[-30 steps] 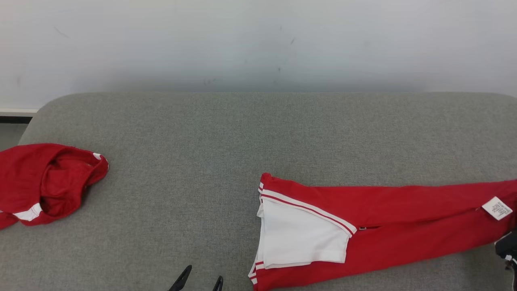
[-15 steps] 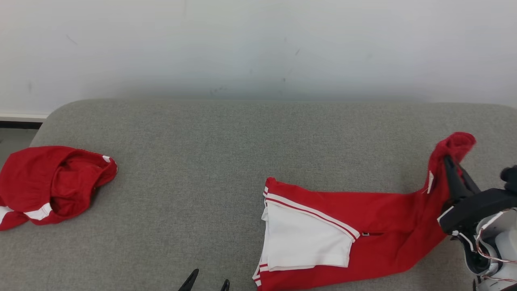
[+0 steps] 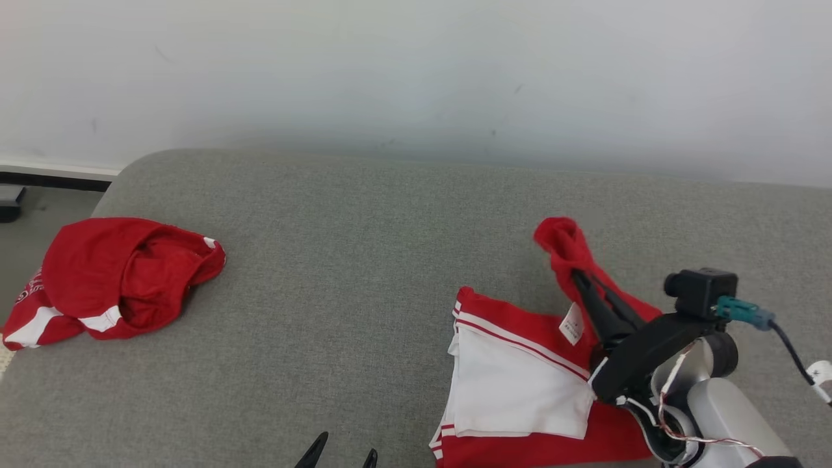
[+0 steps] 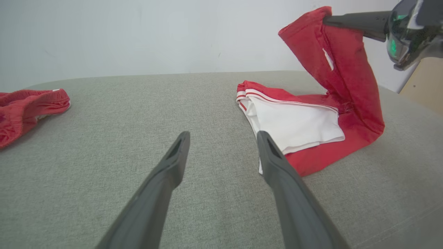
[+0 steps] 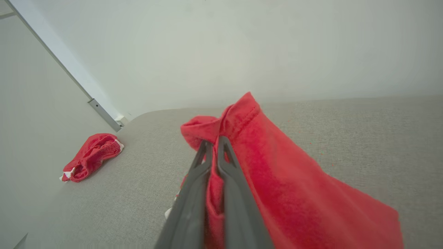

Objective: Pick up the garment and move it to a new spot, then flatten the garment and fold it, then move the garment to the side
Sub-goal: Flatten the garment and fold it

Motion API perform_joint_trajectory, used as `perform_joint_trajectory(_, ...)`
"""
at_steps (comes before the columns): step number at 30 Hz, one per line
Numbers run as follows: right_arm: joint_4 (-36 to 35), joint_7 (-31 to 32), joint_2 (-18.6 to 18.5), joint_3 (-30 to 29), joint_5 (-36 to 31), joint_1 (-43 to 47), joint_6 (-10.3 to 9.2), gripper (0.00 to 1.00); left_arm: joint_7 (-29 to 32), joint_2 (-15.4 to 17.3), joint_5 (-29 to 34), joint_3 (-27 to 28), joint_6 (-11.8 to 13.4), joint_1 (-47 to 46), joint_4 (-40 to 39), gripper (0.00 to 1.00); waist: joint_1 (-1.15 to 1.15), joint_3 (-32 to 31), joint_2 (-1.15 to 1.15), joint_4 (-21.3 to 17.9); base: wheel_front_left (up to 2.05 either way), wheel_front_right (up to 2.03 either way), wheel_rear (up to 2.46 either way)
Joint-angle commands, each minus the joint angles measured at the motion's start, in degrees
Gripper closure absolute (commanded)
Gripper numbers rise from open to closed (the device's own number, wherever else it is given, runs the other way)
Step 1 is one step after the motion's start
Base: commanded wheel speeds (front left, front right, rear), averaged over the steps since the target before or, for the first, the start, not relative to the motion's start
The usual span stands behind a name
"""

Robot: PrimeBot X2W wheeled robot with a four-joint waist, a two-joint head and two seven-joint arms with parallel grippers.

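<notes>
Right gripper (image 3: 580, 278): jaws pinched tight on one end of the red knit garment with white stripes and a white panel (image 3: 520, 383). That end hangs raised off the grey woven cushion (image 3: 364, 260); the rest lies flat below the fingers.

Left gripper (image 4: 222, 135): spread wide, empty, low over the cushion, with the garment's striped end just beside its right finger.

Judged step: fold. Carry the raised end low and straight over the striped end, and match edges before release. The left gripper could pin the lower layer against dragging.

Crumpled red cloth bundle (image 3: 123, 279): well apart.
</notes>
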Motion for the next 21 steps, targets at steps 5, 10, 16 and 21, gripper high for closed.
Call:
perform_joint_trajectory(5, 2.3, -1.2, 2.2, 3.3, -1.7, 0.4, 0.00, 1.00, -0.3, -0.4, 0.5, 0.4, -0.4, 0.0, 0.5, 0.00, 0.00, -0.2, 0.00, 1.6, 0.00, 0.00, 0.00)
perform_joint_trajectory(10, 5.4, -1.9, 3.9, 7.6, -2.1, 1.0, 0.00, 1.00, -0.3, -0.7, 0.9, 0.5, -0.9, 0.4, 0.7, 0.00, 0.00, -0.2, 0.00, 2.9, 0.00, 0.00, 0.00)
perform_joint_trajectory(16, 9.3, -2.1, 4.8, 13.2, -2.1, 1.5, 0.00, 1.00, -0.3, -1.0, 1.3, 0.8, -1.4, 0.8, 0.8, 0.00, 0.00, 0.1, 0.00, 4.4, 0.00, 0.00, 0.00)
perform_joint_trajectory(21, 10.8, -2.0, 5.0, 15.6, -1.5, 2.5, 0.00, 1.00, -0.3, -1.2, 1.6, 1.3, -1.8, 1.0, 0.8, 0.00, 0.00, 0.5, 0.00, 4.7, 0.00, 0.00, 0.00)
